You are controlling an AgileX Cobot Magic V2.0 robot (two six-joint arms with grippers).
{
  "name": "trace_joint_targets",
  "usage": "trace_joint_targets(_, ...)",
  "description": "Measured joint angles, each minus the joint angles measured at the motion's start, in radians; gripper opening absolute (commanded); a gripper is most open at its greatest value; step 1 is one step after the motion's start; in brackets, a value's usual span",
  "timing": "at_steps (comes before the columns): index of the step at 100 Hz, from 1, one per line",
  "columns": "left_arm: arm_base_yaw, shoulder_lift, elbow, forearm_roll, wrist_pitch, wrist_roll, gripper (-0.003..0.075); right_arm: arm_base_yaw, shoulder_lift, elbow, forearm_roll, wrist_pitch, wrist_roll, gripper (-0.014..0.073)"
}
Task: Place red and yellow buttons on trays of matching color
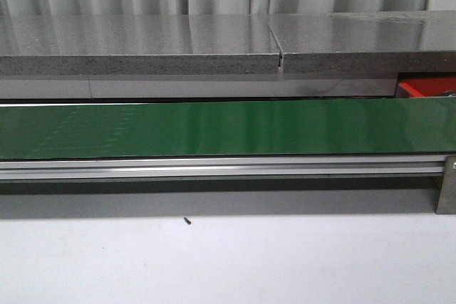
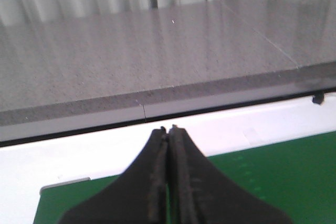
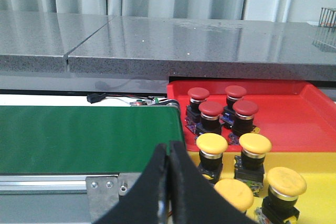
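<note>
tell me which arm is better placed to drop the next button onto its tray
Right, probably. The right gripper hangs just beside the red tray and the yellow tray, where sorted buttons already stand. The left gripper sees only the green belt and the stone shelf. Both are shut and empty; no button shows on the belt.

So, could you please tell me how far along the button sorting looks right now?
It looks largely done. Four red buttons stand on the red tray, and four yellow buttons on the yellow tray. Nothing is in hand: the left gripper and right gripper are both shut and empty. The green belt shows no buttons left to sort.
</note>
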Motion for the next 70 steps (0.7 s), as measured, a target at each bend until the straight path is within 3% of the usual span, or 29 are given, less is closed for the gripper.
trace_joint_targets(70,0.042,-0.393,0.519,0.076,-0.289,-0.081,-0.0019,0.000,0.000,0.000,0.000,0.000,0.000,-0.0114)
